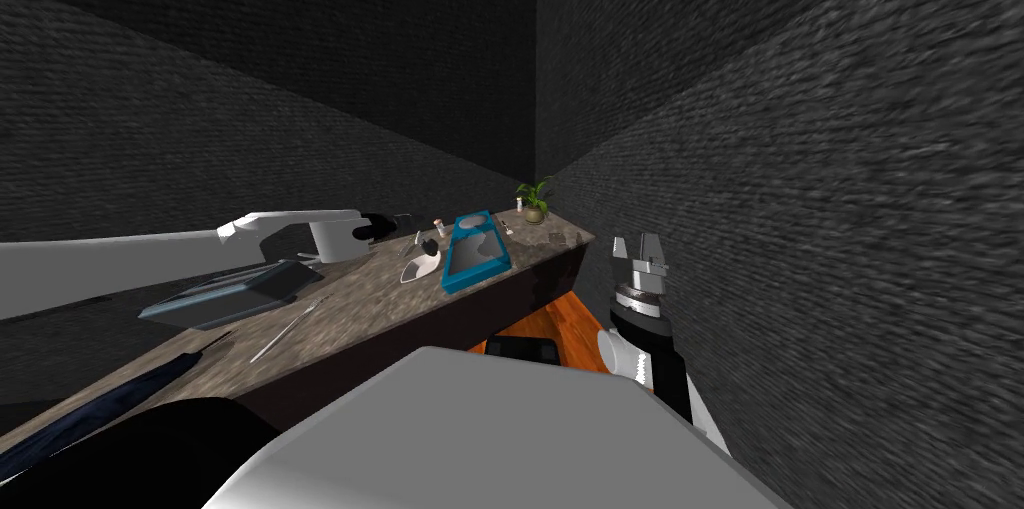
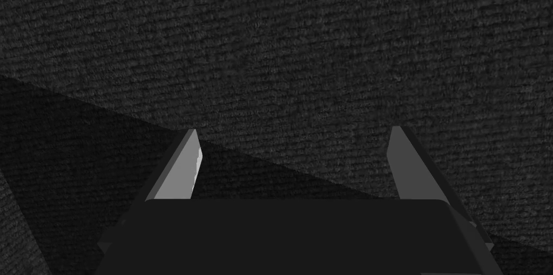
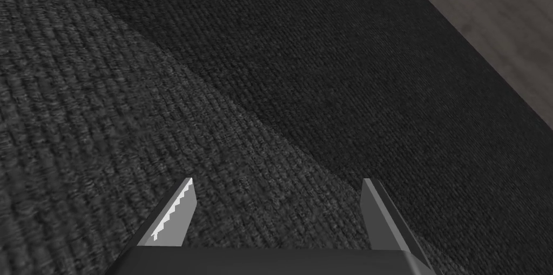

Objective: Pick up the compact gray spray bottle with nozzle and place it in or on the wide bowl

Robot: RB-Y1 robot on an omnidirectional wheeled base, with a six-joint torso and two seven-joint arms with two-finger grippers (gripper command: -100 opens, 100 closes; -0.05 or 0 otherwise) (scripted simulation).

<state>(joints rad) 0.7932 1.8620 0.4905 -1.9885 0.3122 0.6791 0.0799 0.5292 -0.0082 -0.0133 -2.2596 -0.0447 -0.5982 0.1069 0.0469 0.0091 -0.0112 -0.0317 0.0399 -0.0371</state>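
Roughly mid-bench (image 1: pixel 370 308) stands a small grey bottle (image 1: pixel 431 253) with a dark top, too small for its nozzle to be made out. It is just beside a shallow white bowl (image 1: pixel 413 274) and near a blue tray (image 1: pixel 475 278) lying toward the far end. A plant (image 1: pixel 535 198) sits at the far corner. The left tool (image 2: pixel 294 131) hovers over the bench near its back edge, short of the bottle, fingers apart and holding nothing. The right tool (image 1: pixel 636 245) points upward clear of the bench, beside the wall, fingers also apart.
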